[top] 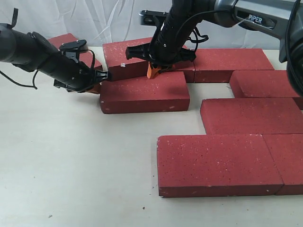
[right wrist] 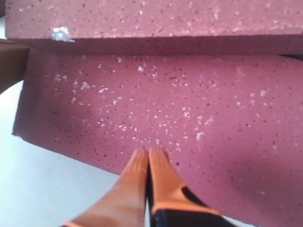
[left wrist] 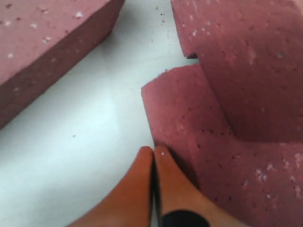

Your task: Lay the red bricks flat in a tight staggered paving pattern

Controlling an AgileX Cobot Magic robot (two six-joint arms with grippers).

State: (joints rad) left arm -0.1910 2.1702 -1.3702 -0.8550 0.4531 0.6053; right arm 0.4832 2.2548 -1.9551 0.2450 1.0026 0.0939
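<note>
Nudging step: left gripper [top: 99, 84] and right gripper [top: 154, 71], both pinched shut and empty; right hovers, left presses loose brick [top: 144, 92], left of laid red bricks [top: 246, 116]; overlapping brick [top: 124, 56] rests on its rear edge; next likely slide right, closing gap

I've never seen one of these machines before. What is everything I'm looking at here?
red bricks: at least eight, dark red with white speckles, spread over the table's middle and right; one at back centre overlaps a neighbour.
table: one, off-white, under everything.
white sheet: one, white, behind the table.
arms: two, black, one from the left, one from the upper right.
left claw: one, orange tips, shut, at a brick's edge.
right claw: one, orange tips, shut, over the back-centre bricks.
</note>
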